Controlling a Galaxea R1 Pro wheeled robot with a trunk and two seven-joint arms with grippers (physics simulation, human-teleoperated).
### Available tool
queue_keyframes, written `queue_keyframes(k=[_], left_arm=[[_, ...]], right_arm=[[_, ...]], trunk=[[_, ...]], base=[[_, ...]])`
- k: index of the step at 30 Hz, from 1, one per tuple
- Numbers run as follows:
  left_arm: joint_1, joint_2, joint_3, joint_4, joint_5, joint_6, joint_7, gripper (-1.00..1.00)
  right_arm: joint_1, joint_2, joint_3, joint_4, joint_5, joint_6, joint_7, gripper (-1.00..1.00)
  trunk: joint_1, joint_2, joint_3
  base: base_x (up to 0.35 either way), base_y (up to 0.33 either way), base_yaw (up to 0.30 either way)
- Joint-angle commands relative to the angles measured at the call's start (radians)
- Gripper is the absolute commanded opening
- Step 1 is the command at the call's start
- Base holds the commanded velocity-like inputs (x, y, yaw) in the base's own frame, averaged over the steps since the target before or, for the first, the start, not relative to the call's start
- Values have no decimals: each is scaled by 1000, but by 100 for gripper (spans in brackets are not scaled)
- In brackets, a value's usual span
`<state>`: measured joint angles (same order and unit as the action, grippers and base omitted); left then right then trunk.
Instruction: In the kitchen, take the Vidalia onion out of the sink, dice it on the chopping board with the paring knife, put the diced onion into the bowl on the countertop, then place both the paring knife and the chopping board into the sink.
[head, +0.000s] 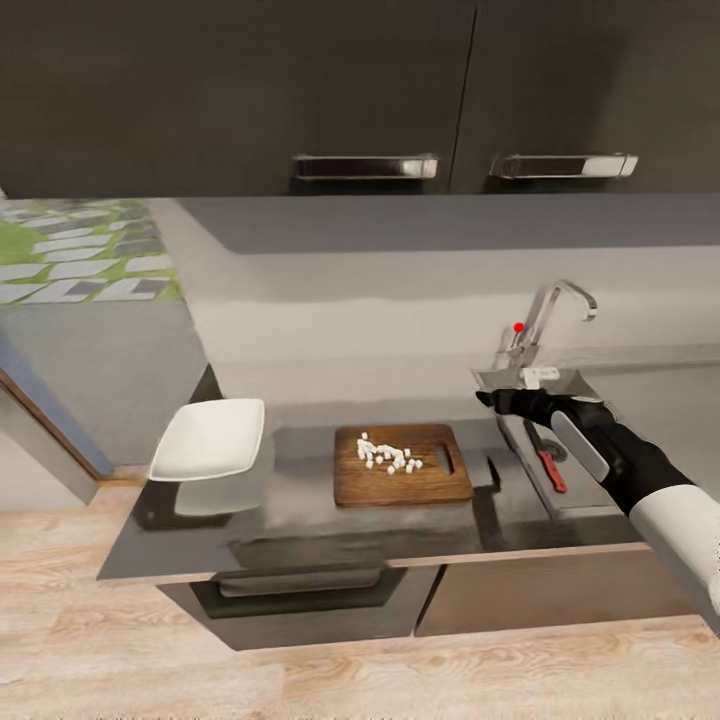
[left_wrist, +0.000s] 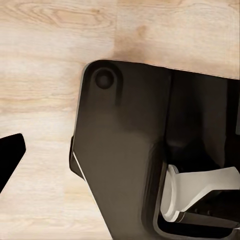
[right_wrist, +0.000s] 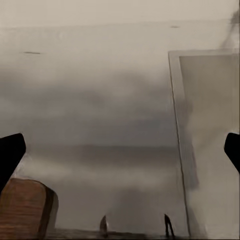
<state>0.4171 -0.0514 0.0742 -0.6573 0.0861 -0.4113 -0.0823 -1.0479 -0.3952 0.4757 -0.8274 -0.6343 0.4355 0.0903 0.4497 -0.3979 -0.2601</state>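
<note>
- Head view: a brown rectangular wooden chopping board (head: 402, 466) is seen at centre frame on the long grey reflective countertop (head: 300, 520).
- Small pale whitish bits of diced onion (head: 388, 456) are noted in a loose pile on the board's upper middle.
- A shallow white square bowl (head: 209, 438) is recorded left of the board, apart from it.
- A slim red-handled paring knife (head: 546, 460) is observed lying in the grey stainless-steel sink (head: 570, 495) at right of frame, below the chrome tap with a red knob (head: 540, 325).
- The black right gripper (head: 500, 392) is held above the sink near the tap; right wrist view: fingertips (right_wrist: 11, 152) are spread wide, nothing gripped.
- Left wrist view: one dark fingertip (left_wrist: 11, 150) is seen over pale wood floor (left_wrist: 50, 75); its opening cannot be told.
</note>
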Motion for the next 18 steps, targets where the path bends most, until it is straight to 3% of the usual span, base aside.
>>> queue_keyframes(k=[1,8,18], left_arm=[[0,-1,3,-1,9,0,-9,100],[0,-1,3,0,9,0,-8,100],[0,-1,3,1,9,0,-9,100]], right_arm=[[-1,3,3,1,-1,3,0,100],[-1,8,3,5,2,3,-1,100],[-1,9,3,8,2,3,-1,100]], trunk=[[0,-2,-2],[0,-2,-2],[0,-2,-2]], base=[[-211,230,0],[-224,195,0],[-96,24,0]])
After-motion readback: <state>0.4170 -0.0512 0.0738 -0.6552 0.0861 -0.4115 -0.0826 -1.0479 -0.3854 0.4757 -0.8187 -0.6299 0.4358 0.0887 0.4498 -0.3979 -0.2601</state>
